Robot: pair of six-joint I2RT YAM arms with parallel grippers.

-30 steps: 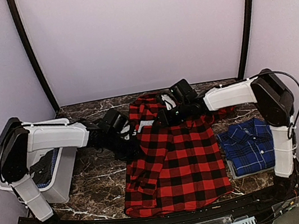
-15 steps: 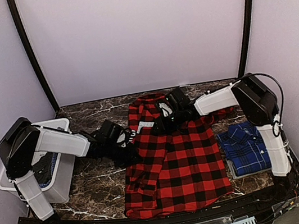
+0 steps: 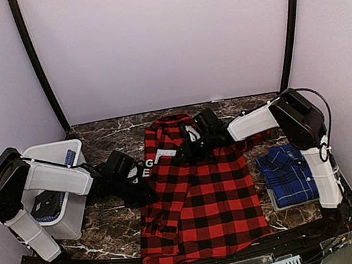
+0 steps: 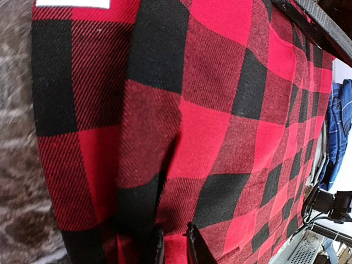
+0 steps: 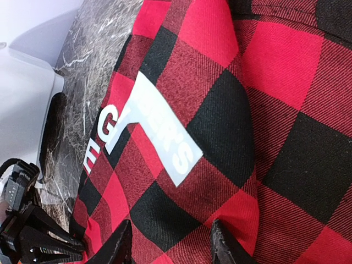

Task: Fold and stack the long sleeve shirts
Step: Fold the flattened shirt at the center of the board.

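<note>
The red-and-black check shirt (image 3: 203, 195) lies spread in the middle of the table, collar at the far end. Its white lettered label (image 5: 165, 129) shows near the left shoulder. My left gripper (image 3: 138, 181) is at the shirt's left edge. In the left wrist view (image 4: 175, 248) its jaws are close together with a fold of red cloth pinched between them. My right gripper (image 3: 189, 149) rests over the shirt's upper chest, jaws partly open above flat cloth (image 5: 170, 245). The blue-and-navy plaid shirt (image 3: 292, 172) lies folded at the right.
A white bin (image 3: 68, 209) with dark cloth inside stands at the left edge, just behind the left arm. Dark marble table (image 3: 113, 222) shows between the bin and the red shirt. Curtain walls close in the back and sides.
Both grippers have moved left. The red shirt has slid left with the left gripper, its lower hem shifting toward the bin and its left side bunching.
</note>
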